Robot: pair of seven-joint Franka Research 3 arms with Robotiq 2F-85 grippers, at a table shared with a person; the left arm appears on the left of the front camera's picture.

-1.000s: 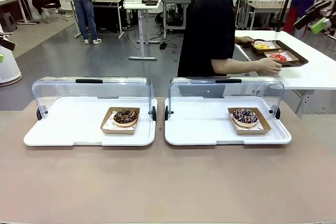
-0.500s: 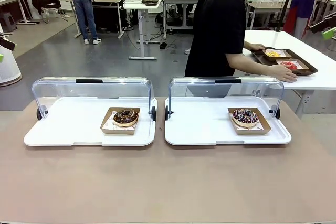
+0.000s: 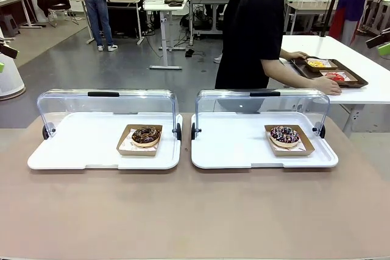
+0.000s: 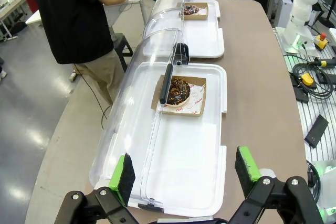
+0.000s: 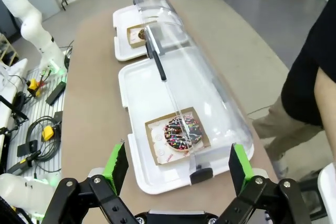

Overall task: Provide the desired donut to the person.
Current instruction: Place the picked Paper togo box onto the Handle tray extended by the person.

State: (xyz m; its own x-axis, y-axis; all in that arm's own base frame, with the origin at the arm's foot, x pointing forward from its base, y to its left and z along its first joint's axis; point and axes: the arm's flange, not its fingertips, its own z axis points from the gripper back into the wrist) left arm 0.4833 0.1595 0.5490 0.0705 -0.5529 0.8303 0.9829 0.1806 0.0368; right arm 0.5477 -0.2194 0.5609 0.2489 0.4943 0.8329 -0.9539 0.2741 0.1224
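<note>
A chocolate donut (image 3: 146, 135) lies in a brown paper tray on the left white tray (image 3: 73, 156). A sprinkled donut (image 3: 284, 134) lies the same way on the right white tray (image 3: 237, 153). Both clear lids are rolled back to the far side. The person (image 3: 256, 28) in black stands behind the right tray, turned to a side table, with both hands on a brown serving tray (image 3: 332, 71). My left gripper (image 4: 185, 171) hovers open off to the left of the left tray. My right gripper (image 5: 177, 167) hovers open off to the right of the right tray.
Each lid carries a black handle (image 3: 103, 94) on top. The brown tabletop (image 3: 195, 211) runs bare in front of both trays. The side table (image 3: 365, 89) at the right holds the serving tray with small food items. Another figure stands far back left.
The person has shifted right and straightened, sliding the brown serving tray to the right on the side table. Both donuts and lids stay put.
</note>
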